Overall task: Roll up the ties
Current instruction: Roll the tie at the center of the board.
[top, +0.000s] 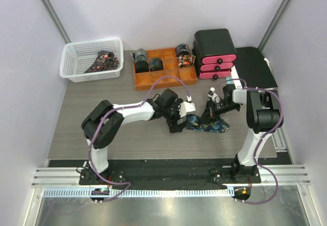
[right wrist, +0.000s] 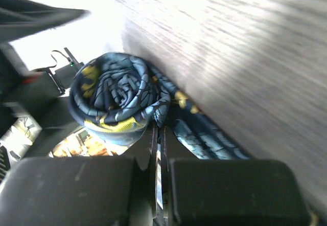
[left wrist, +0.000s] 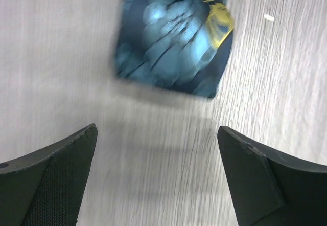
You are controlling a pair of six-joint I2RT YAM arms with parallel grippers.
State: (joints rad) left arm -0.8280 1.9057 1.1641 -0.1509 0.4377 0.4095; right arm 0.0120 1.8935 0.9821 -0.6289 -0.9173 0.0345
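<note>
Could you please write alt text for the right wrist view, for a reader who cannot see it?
The right gripper, fingers nearly together, pinches a partly rolled blue-and-yellow patterned tie; its unrolled tail trails right across the grey wood-grain table.

Robotics lab test cell, plain white panel walls (top: 163, 11) enclosing a grey wood-grain tabletop (top: 76, 123), two black-and-white robot arms (top: 130, 112) trailing purple cables (top: 279, 116), standing bolted to slotted aluminium rails (top: 56, 177) at the near edge
</note>
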